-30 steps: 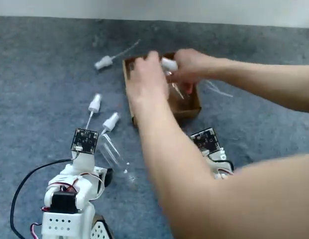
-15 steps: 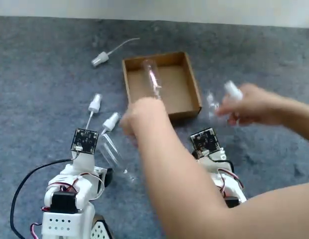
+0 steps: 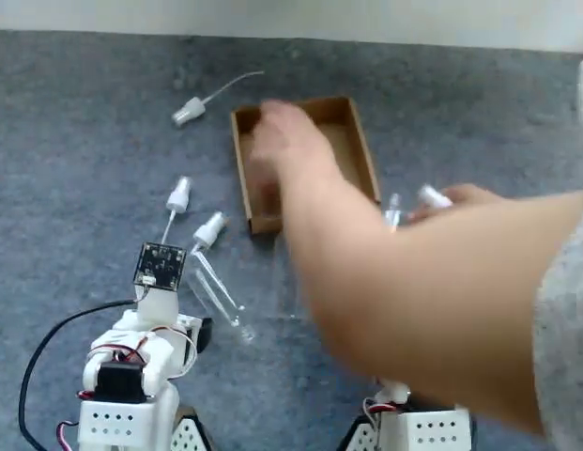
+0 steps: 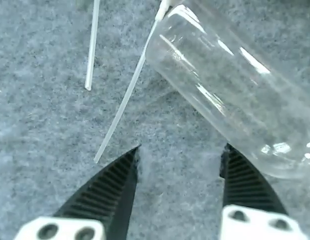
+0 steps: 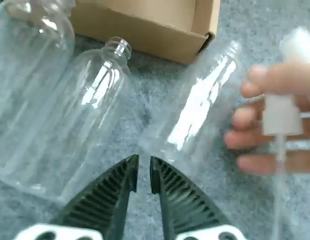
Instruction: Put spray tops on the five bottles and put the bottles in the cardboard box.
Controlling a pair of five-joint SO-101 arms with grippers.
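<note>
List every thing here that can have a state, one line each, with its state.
left gripper: open, empty.
right gripper: shut, empty.
cardboard box: upright, open top.
bottle by the left gripper: lying on its side.
middle bottle by the right gripper: lying down, neck uncapped.
spray tops on the carpet: loose, unfitted.
held spray top: in a person's hand, off any bottle.

grey felt-like covering [image 3: 75, 141] across table — fuzzy, mottled; pale strip [image 3: 366, 19] along far edge.
</note>
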